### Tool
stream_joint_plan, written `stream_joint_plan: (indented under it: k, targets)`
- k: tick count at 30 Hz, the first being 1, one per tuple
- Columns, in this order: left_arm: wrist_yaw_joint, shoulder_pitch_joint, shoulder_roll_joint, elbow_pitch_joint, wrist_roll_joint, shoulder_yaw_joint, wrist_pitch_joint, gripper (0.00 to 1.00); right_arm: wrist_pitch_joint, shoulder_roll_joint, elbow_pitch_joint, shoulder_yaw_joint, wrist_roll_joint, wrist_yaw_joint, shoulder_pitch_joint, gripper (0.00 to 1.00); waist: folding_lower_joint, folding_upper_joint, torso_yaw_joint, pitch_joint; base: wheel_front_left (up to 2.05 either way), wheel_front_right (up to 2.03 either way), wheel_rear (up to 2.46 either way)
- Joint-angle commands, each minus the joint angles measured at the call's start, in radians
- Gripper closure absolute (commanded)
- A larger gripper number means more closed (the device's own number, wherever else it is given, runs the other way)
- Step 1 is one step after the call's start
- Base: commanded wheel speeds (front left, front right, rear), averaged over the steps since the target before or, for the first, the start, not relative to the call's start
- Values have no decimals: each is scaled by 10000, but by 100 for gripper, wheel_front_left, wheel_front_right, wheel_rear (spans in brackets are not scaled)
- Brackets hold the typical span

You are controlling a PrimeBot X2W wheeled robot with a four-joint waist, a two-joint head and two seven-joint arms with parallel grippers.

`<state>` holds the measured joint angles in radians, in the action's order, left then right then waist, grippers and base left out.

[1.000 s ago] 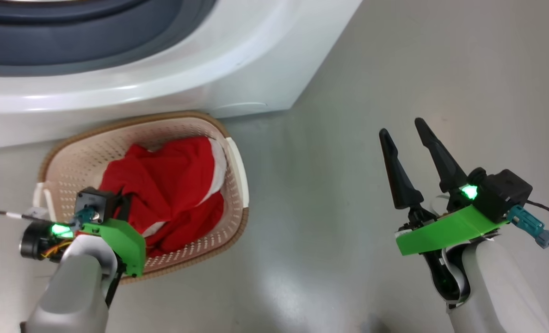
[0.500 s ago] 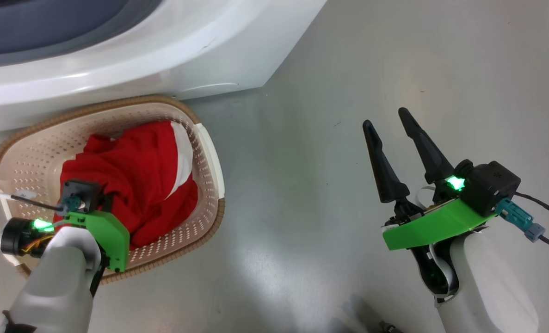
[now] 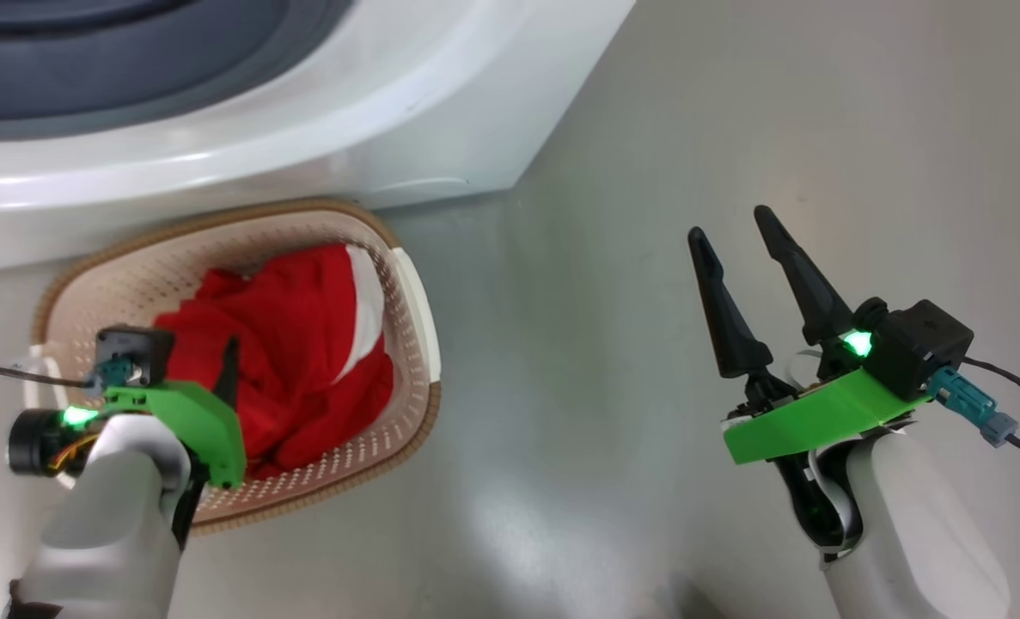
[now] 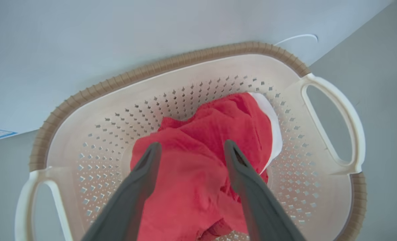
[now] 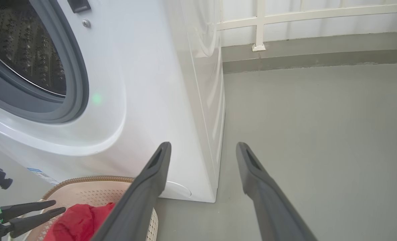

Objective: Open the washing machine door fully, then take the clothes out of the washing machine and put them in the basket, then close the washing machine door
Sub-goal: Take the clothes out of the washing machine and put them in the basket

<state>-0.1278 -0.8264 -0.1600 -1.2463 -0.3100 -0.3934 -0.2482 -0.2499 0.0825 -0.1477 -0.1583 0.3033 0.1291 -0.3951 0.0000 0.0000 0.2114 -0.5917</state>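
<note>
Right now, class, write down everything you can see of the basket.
The basket is an oblong tub of cream plastic, its walls pierced with holes, topped by a brown woven-look rim, with a looped white handle at each end. It stands upright on the floor in front of the washing machine and holds red and white clothes, over which the open left pincer hangs.

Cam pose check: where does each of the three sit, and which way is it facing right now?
Head: on the robot's head, looking steeply down at the floor, the basket of clothes and the washing machine front; shows left forearm and open right gripper.
Left wrist: on the left arm, looking down into the basket; open left gripper over the clothes.
Right wrist: on the right arm, roughly level, facing the machine's corner, floor, white railing; own fingers, plus the left gripper's.
Shared: all three see basket and clothes.
</note>
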Motion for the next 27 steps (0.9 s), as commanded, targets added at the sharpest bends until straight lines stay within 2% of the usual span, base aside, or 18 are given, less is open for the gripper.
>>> stream_joint_plan:
  k: [1,11,27]
  targets:
    - [-28,284,-363,398,-218,176,-129,0,-118,70,140,-165,-15,16,218,0,0,0,-266,432,0,0,0]
    - [-28,1240,-587,2148,-696,846,-134,0,-118,514,-130,-38,116,16,648,0,0,0,-778,1602,0,0,0]
    - [92,3104,-201,5476,171,3064,-135,0,-118,1114,-283,131,364,16,1532,0,0,0,-1296,3222,0,0,0]
